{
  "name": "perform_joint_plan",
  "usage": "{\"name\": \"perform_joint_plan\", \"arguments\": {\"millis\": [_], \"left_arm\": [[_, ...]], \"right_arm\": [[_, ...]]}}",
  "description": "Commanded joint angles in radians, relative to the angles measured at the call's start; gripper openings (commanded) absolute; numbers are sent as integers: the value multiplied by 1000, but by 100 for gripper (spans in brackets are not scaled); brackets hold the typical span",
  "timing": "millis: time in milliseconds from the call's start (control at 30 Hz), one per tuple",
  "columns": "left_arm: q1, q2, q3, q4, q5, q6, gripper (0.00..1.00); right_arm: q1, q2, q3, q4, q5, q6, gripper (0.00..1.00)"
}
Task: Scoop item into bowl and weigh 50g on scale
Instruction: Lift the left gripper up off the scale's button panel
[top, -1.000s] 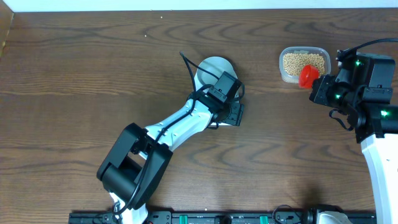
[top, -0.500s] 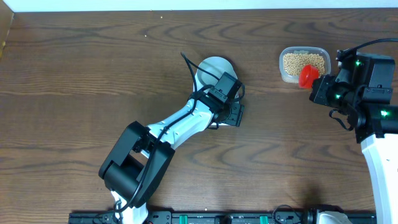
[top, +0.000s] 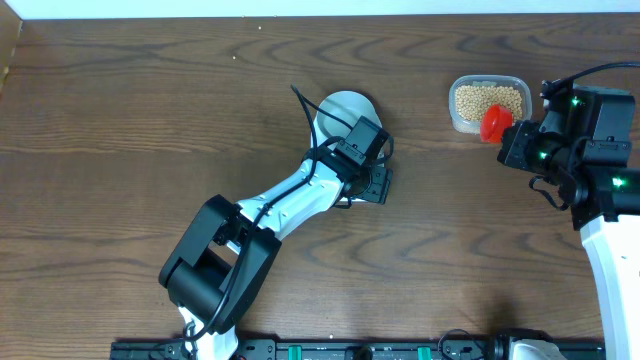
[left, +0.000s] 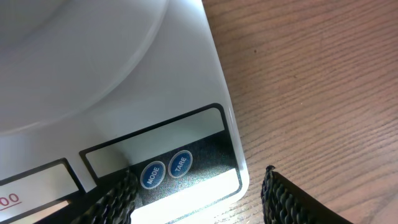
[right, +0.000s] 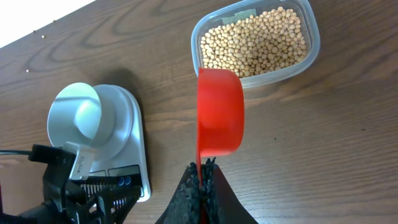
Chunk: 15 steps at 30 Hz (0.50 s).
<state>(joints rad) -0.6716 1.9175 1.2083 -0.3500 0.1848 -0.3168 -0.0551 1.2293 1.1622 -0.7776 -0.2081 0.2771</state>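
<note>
The pale bowl (right: 78, 115) sits on the white scale (right: 127, 121), well apart from the clear tub (right: 312, 46) of soybeans (right: 255, 40) on the wooden table (top: 150, 120). The right jaws are clenched on the handle of a red scoop (right: 219, 112), held just beside the tub. The left jaws are released, spread wide at the scale's MODE and TARE buttons (left: 166, 169).

The bowl (top: 338, 105) is set on the scale (right: 127, 134) at mid-table (top: 150, 150); the beans (top: 489, 100) are held in a tub (right: 313, 50) well right.
</note>
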Motion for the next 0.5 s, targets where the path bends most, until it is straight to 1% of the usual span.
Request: {"name": "perform_joint_plan", "arguments": {"millis": [0,167,367,467], "left_arm": [[1,58,-27,-4,-13,-3,67],[23,63,-27,-7,-13,-39,67],[25,63,-26,-7,-8,-40,67],[25,42,-22,-8,16,-35,67]], "right_arm": [[-3,2,16,0,8,-13,2],[-3,2,16,0,8,-13,2],[-3,2,16,-1,8,-13,2],[-3,2,16,-1,8,-13,2]]}}
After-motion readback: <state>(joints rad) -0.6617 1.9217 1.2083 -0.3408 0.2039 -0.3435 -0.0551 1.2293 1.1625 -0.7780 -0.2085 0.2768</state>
